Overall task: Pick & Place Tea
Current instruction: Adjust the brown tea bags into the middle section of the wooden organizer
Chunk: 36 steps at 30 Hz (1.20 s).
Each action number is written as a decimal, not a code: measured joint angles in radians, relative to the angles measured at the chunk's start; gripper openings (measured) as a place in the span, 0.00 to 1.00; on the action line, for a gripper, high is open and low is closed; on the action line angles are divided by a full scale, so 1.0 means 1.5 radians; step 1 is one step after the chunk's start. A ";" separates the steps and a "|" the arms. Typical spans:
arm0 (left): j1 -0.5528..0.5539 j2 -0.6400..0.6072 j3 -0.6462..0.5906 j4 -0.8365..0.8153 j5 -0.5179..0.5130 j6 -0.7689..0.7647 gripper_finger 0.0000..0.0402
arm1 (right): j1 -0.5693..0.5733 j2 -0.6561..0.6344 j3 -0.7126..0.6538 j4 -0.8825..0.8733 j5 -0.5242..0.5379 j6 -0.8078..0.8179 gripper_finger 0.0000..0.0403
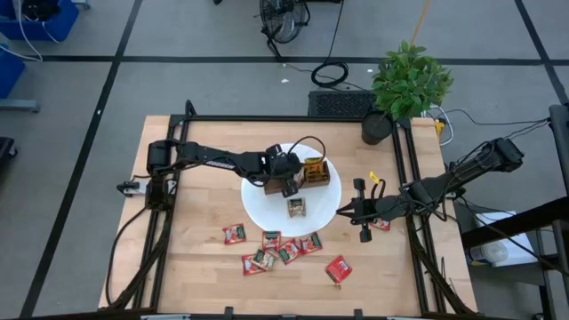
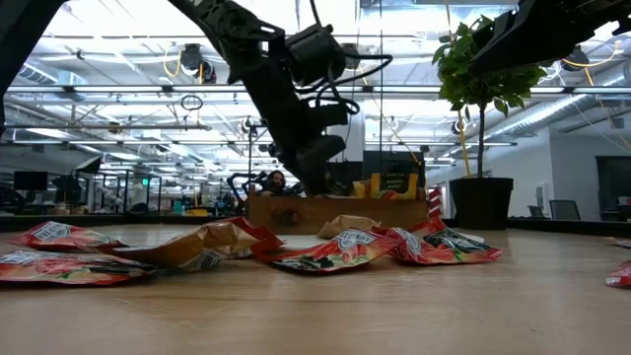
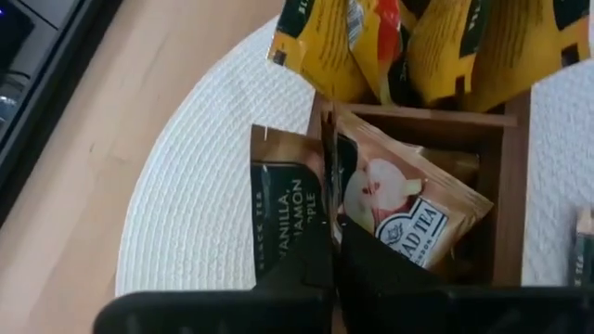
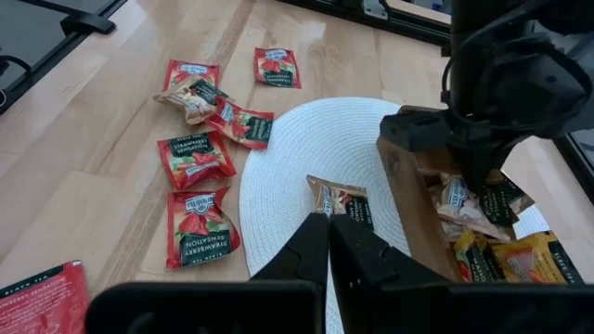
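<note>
Over the wooden tray (image 1: 322, 174) on the white round mat (image 1: 267, 209), the left gripper (image 1: 288, 185) hangs at the tray's near compartment, its fingers pressed together on a tan tea sachet (image 3: 283, 218) whose label reads vanilla and cinnamon. That sachet sticks out over the compartment wall, held clear of the mat, while a second tan sachet (image 3: 408, 209) leans inside the slot right beside the fingers. Beyond them, yellow sachets (image 3: 436, 46) stand crowded in the next compartment.

The right gripper (image 1: 364, 213) waits at the mat's edge, fingers together and holding nothing; ahead of it a tan sachet (image 4: 339, 199) lies flat on the mat, and past that the red strawberry sachets (image 4: 200, 158) are scattered on the table.

The risk, as I judge it, is that the held sachet catches on the tray wall rather than clearing it, folding or dropping outside when released. The leaning sachet already fills much of the slot, so pushing in beside it could crumple both or tip it out. A hard nudge could also slide the tray across the mat.
</note>
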 joint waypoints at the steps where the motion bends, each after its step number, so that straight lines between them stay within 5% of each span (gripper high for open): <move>1: 0.000 0.000 -0.002 0.006 0.000 0.000 0.02 | 0.000 0.000 0.000 0.000 0.000 0.000 0.01; 23: -0.003 -0.018 -0.002 0.022 0.006 0.007 0.08 | 0.000 0.000 0.000 -0.001 0.000 0.001 0.01; 36: -0.009 -0.018 -0.002 0.022 -0.015 0.013 0.43 | 0.000 0.000 0.000 0.000 0.000 0.001 0.01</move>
